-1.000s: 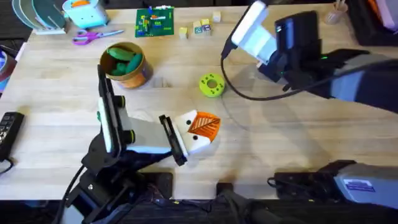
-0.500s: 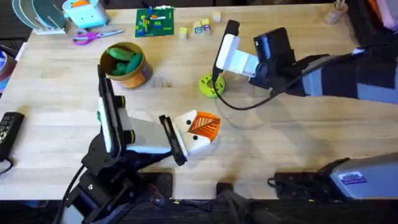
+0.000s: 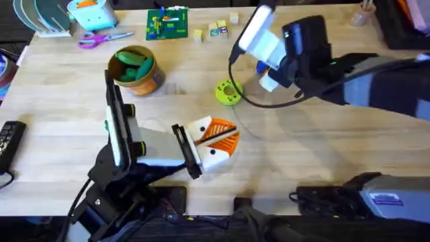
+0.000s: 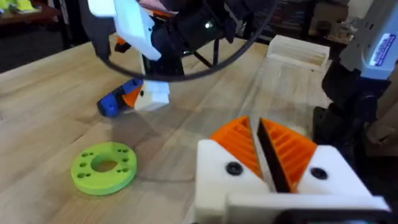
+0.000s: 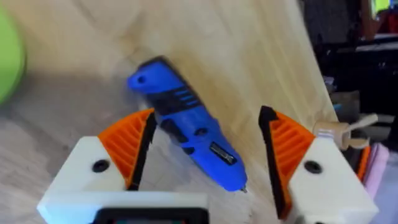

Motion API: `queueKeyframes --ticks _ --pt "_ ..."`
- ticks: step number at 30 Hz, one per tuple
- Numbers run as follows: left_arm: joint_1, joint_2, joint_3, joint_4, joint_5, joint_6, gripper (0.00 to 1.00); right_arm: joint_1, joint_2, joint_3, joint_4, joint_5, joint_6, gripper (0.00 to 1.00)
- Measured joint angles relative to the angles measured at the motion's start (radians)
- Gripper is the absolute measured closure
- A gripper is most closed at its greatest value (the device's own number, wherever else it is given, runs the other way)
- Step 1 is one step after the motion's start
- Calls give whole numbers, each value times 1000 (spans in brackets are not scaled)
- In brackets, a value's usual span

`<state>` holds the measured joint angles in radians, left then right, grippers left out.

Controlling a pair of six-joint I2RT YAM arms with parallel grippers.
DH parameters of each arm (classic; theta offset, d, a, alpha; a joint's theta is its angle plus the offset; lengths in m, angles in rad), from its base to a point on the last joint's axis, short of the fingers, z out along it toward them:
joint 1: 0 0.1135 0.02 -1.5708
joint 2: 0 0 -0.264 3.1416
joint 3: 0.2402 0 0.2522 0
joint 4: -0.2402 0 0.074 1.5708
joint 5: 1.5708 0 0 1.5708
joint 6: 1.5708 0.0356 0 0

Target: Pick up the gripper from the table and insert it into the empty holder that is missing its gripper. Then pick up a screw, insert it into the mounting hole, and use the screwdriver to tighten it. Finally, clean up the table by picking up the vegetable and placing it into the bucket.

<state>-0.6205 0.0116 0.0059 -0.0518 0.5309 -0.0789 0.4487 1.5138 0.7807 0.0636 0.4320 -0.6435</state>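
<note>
Overhead view: compared with half a second earlier, the right arm has swung back from above the lime-green disc [image 3: 228, 92] and now sits farther up the table, where a sliver of the blue screwdriver [image 3: 263, 66] shows beneath its wrist; the left gripper [image 3: 216, 139] is unmoved near the table's centre, its orange pads pressed almost together. The vegetable [image 3: 132, 62] already lies in the bucket [image 3: 142, 79], so the shift suggests the right arm is dealing with the screwdriver, whether setting it down or fetching it cannot be told. No writing on the green board at the far edge is legible. Left wrist view: the left gripper's own fingers [image 4: 236, 146] stand nearly closed with nothing between them; beyond the disc, the screwdriver [image 4: 115, 103] lies on the wood under the right gripper [image 4: 144, 98]. A label on the arm at the right edge is unreadable. Right wrist view: the right gripper [image 5: 205, 140] is spread wide, straddling the screwdriver [image 5: 186, 132], which rests on the table untouched; its small silver plate cannot be read.
</note>
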Motion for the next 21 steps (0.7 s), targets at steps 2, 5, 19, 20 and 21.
queueKeyframes --ticks 2,5,19,20,21 --pt "0 0 0 0 0 1 612 0 -51 0 0 -2 82 32" --pt "0 0 0 0 0 1 127 0 -135 0 3 -3 204 31" --pt "0 0 152 -233 -112 -86 9 0 -306 0 3 -7 437 29" --pt "0 1 207 -330 -158 -108 8 0 -308 0 2 -7 450 28" --pt "0 5 265 -421 -206 -129 8 0 -309 0 2 -8 464 29"
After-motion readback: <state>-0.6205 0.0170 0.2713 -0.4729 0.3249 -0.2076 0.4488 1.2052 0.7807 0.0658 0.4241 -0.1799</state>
